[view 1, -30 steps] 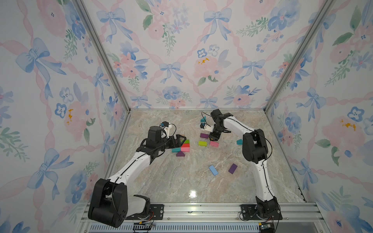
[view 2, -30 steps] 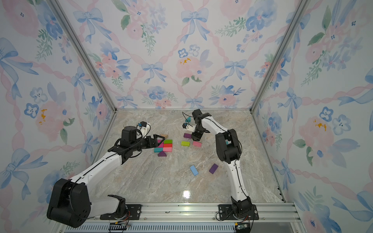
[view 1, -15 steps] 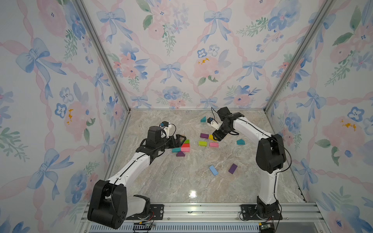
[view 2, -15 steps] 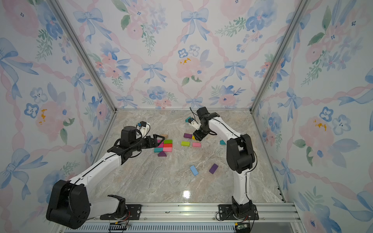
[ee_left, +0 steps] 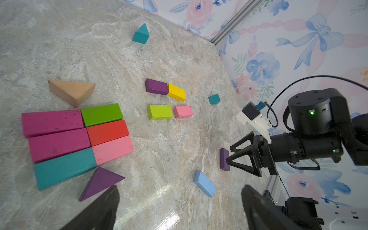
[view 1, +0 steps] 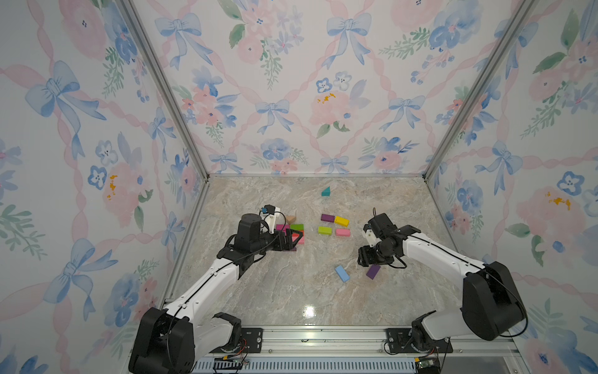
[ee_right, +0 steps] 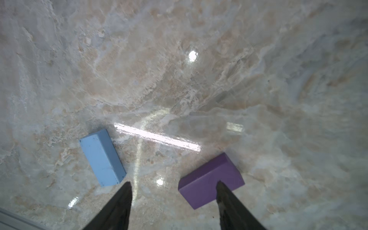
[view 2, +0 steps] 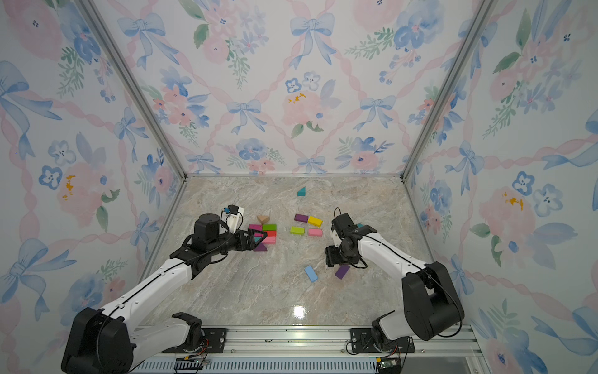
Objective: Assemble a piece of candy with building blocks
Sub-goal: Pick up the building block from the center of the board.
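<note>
Magenta point(ee_left: 51, 122), green point(ee_left: 101, 114), red point(ee_left: 107, 132), pink point(ee_left: 112, 149) and teal point(ee_left: 63, 169) building blocks lie packed in a rectangle. A tan prism point(ee_left: 72, 91) and a purple prism point(ee_left: 99, 183) lie at its sides. My left gripper point(view 1: 293, 238) hovers open over this cluster, holding nothing. My right gripper point(ee_right: 173, 183) is open just above the floor, beside a loose purple brick point(ee_right: 209, 179). One of its fingers overlaps that brick in the right wrist view. A blue brick point(ee_right: 103, 157) lies on the gripper's other side.
Purple point(ee_left: 156, 86), yellow point(ee_left: 176, 92), lime point(ee_left: 160, 112) and pink point(ee_left: 183, 112) bricks lie in a loose group mid-floor. A small teal block point(ee_left: 214, 99) sits behind the right arm. A teal prism point(view 1: 326, 191) lies near the back wall. Flowered walls enclose the marble floor point(view 1: 291, 291).
My right arm has swung from the back of the floor, near the loose bricks, forward to the purple and blue bricks, and its jaws have widened. The left arm has moved only slightly.
</note>
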Available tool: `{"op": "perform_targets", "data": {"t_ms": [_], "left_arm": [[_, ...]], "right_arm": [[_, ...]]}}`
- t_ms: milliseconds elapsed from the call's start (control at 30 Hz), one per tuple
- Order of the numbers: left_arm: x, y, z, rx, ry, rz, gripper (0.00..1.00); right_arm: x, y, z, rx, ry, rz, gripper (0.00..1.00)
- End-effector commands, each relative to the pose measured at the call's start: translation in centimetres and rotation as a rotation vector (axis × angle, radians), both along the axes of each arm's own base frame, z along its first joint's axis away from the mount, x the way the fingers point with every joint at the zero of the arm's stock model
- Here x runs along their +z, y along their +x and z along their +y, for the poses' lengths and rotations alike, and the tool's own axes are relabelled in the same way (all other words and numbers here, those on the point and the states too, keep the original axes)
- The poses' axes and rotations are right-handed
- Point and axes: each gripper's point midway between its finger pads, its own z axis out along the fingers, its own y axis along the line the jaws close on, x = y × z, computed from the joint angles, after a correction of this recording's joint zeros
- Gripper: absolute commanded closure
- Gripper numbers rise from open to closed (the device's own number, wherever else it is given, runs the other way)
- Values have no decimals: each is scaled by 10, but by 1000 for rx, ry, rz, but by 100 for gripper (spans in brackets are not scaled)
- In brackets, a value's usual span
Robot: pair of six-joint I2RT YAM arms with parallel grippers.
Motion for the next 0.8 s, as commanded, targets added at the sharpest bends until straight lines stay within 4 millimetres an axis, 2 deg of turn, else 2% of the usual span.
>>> {"op": "perform_targets", "data": {"t_ms": [0, 100, 300, 433, 567, 767], "left_arm": [[5, -8, -5, -36, -11, -36, 2], [4, -18, -17, -73, -10, -37, 2], [8, -41, -54, -176, -14, -50, 2], [14, -58, -77, -226, -42, -68, 2], [9, -67, -91, -251, -45, -59, 2], [2, -68, -91, -247, -42, -49, 2]], "right_arm": [[0, -7, -5, -123, 5, -13, 29], [-6, -15, -16, -163, -29, -16, 24], [-27, -24, -23, -207, -25, 10, 13], [-42, -22, -23, -212, -30, 34, 13], [-52, -18, -20, -195, -49, 62, 29], [-54, -18, -21, -163, -83, 79, 53]]}}
